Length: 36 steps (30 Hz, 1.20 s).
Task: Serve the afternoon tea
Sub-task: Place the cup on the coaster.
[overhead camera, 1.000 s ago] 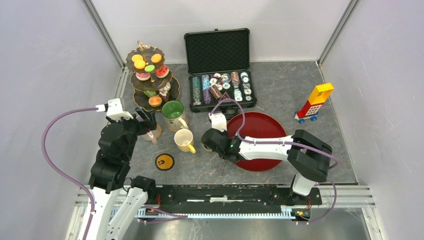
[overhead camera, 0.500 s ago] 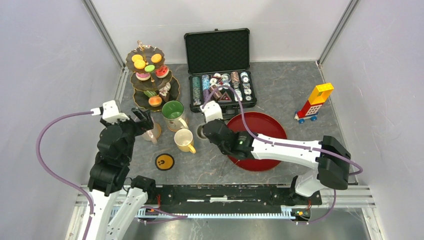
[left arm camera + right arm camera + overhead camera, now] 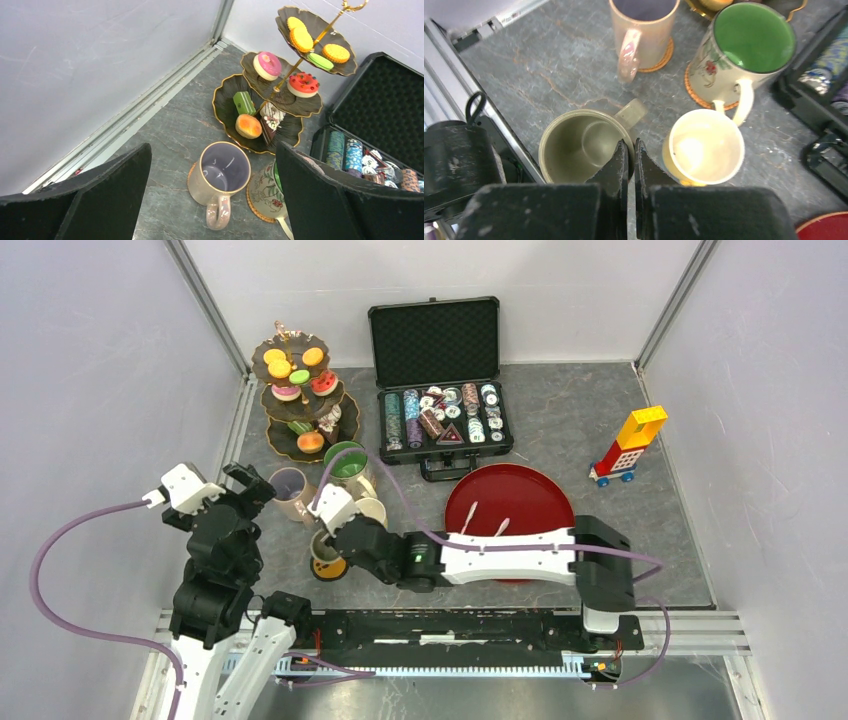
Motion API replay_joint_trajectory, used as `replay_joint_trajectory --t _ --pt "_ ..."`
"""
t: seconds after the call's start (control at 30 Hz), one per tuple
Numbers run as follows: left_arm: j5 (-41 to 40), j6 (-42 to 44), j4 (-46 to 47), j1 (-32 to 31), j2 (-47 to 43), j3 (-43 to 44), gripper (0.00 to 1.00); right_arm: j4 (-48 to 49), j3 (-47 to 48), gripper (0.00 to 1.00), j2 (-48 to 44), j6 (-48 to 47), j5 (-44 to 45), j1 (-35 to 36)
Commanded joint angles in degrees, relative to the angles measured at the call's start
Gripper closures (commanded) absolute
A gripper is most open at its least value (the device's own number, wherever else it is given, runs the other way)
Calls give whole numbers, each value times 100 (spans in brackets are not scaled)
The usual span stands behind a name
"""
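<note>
Four mugs on my feeds, not all easy to read. From above, my right arm covers most of the pale yellow mug (image 3: 704,150), and a black-and-yellow coaster (image 3: 332,566) peeks out beneath the olive-grey mug (image 3: 579,147); whether that mug is set down, I cannot tell. Right end effector (image 3: 630,146) is clenched on its rim. Left end effector (image 3: 214,150) is released, fingers wide, above the empty pale pink mug (image 3: 224,172). Beside it, the floral green-lined mug (image 3: 751,42), empty too. Dark scalloped three-tier stand (image 3: 222,102) at the far left corner of the grey surface (image 3: 170,145) holds toy sweets (image 3: 267,65): rounds on top, frosted donuts mid-tier, cake slices below.
</note>
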Motion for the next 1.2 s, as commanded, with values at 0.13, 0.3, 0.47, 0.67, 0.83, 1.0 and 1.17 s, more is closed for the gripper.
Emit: replay_joint_trajectory --t 0.13,0.3,0.47,0.67,0.83,1.0,1.17 --pt "-441 -376 -74 -7 -40 148 0 300 716 100 925 10 -215 53" --pt "-289 -312 -44 -16 -70 131 0 216 1039 99 1407 13 -322 53" --pt "-158 -258 -12 -33 -70 126 0 192 1222 97 1695 44 -263 36" --pt "-45 -213 27 -51 -90 104 0 82 1275 95 1879 146 -253 -43" --pt "33 -170 62 -60 -91 87 0 -7 1309 91 2039 150 -336 -87" --pt "64 -151 73 -68 -82 78 0 -26 1320 89 2126 171 -386 -157" --pt "92 -143 79 -68 -76 78 0 7 1314 86 2210 219 -507 -229"
